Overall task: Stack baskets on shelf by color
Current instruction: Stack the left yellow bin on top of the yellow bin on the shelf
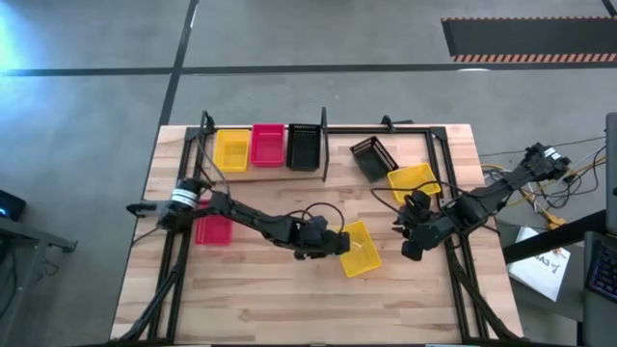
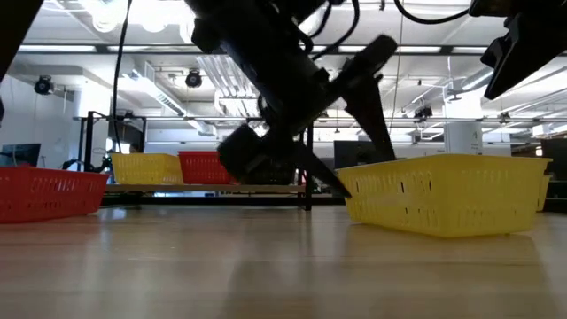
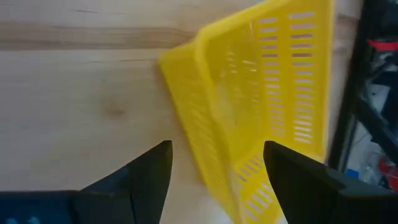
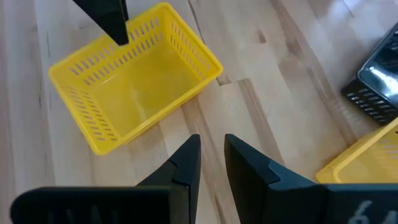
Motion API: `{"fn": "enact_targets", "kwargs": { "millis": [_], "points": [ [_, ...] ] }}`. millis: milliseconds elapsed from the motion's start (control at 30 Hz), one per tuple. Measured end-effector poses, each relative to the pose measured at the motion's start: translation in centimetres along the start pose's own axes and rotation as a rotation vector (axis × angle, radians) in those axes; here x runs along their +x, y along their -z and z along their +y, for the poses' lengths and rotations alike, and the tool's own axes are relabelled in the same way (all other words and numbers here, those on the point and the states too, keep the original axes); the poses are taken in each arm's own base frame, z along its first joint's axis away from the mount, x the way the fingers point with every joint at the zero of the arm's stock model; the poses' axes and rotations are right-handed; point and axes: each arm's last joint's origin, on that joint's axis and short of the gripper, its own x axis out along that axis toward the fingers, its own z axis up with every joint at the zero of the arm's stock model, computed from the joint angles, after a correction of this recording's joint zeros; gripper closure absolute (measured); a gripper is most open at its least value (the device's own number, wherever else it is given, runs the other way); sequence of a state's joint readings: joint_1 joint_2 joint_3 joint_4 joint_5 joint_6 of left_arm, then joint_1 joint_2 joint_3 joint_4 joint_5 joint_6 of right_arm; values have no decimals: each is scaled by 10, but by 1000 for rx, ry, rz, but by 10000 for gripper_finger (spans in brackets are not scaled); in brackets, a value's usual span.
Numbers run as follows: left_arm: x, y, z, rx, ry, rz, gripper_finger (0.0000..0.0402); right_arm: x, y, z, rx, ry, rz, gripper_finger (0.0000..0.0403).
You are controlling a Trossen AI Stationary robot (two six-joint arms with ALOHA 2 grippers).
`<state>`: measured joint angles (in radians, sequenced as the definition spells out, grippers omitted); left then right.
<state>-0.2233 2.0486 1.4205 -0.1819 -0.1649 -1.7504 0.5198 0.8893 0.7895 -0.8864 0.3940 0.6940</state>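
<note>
Left end effector (image 1: 339, 247) open, straddling yellow basket (image 1: 361, 250) rim; pickup step. Next: close, carry to shelf (image 1: 265, 171).

Light wooden shelf board with thin black metal rod frame (image 1: 253, 173) sits at the far left part of the large butcher-block tabletop (image 1: 289, 299). On it, three abreast, left to right: yellow perforated plastic basket (image 1: 231, 149), pinkish-red perforated plastic basket (image 1: 268, 146), black perforated plastic basket (image 1: 304, 146). Right of the shelf, on the tabletop, a second black mesh basket (image 1: 371, 158); just in front of it and to its right, a second yellow basket (image 1: 415, 181). A third yellow basket (image 1: 360, 249) lies near table centre, between left gripper (image 1: 333, 244) and right gripper (image 1: 405, 229). A second pinkish-red basket (image 1: 213, 230) lies on the tabletop's left side, in front of the shelf.
</note>
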Motion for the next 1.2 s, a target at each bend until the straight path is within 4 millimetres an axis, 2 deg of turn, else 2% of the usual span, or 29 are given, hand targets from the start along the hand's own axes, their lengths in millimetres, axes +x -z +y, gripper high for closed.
{"fn": "enact_targets", "kwargs": {
  "millis": [167,333,667,933,1033,1133,1200],
  "points": [
    [4,-4,-8,-10,-9,-16,187,-1,0,-1,-35,1,-4,339],
    [0,-13,-5,1,-146,-50,237,-3,0,-3,-64,15,-21,339],
    [2,-25,-7,-19,-142,-59,307,-6,1,-6,-97,41,-34,339],
    [1,-26,-5,27,-181,-17,393,-6,1,-6,-111,42,-36,339],
    [-7,-29,-4,43,-243,-13,397,-6,1,-6,-113,42,-35,339],
    [-27,-32,-8,100,-312,6,400,-6,1,-6,-115,44,-33,339],
    [-47,-36,-12,134,-358,17,401,-6,2,-7,-120,44,-33,339]
  ]
}}
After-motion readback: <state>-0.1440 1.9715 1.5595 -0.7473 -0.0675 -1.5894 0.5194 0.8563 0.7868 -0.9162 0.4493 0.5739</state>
